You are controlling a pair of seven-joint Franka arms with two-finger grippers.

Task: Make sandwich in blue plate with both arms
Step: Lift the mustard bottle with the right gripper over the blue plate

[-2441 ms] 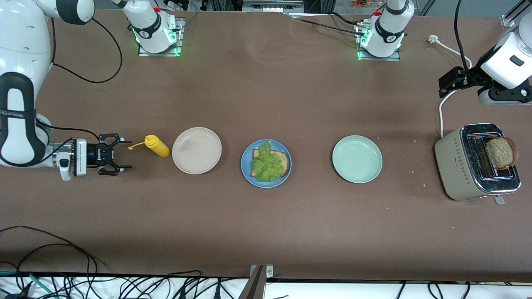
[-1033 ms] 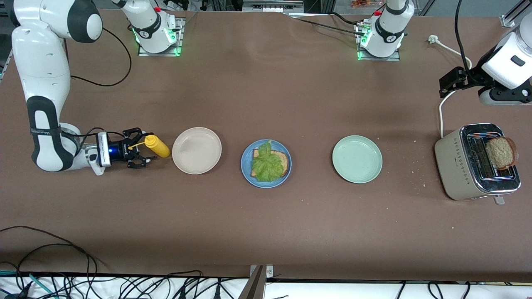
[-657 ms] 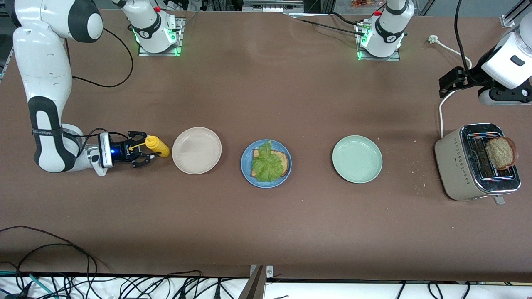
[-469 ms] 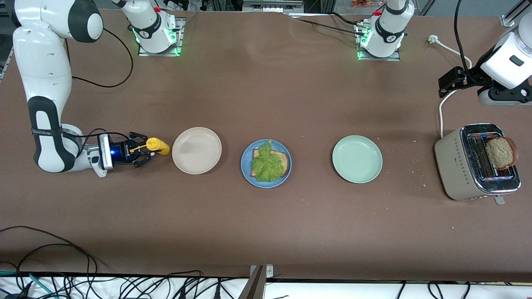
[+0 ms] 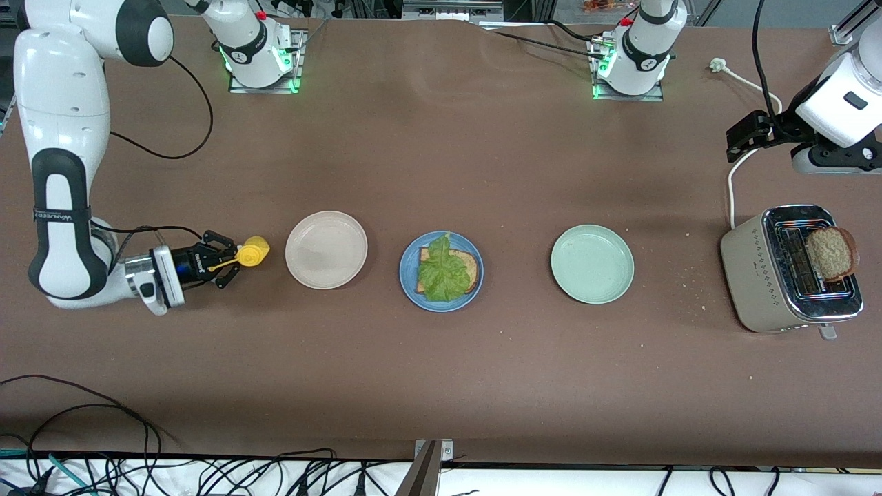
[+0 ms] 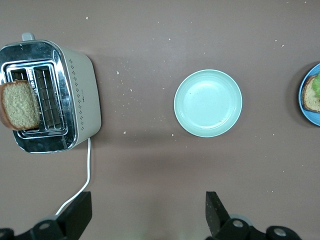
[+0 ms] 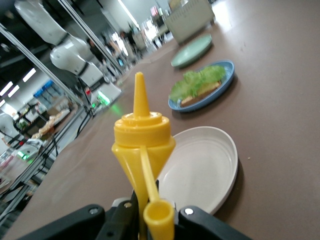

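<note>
Meanwhile, the right gripper [image 5: 231,265] pinches a yellow squeeze bottle [image 5: 252,253] between its fingers at the right arm's end of the worktop [image 5: 441,386], beside a beige plate [image 5: 326,249]. At mid-worktop, the blue plate [image 5: 442,271] carries one slice of bread [image 5: 470,264] topped with a lettuce leaf [image 5: 442,273]. A pale green plate [image 5: 592,264] lies toward the left arm's end, near a toaster [image 5: 790,269] with a second slice [image 5: 832,253] sticking up from its slot. The left gripper [image 6: 145,212] waits above the worktop near the toaster, fingers spread.
</note>
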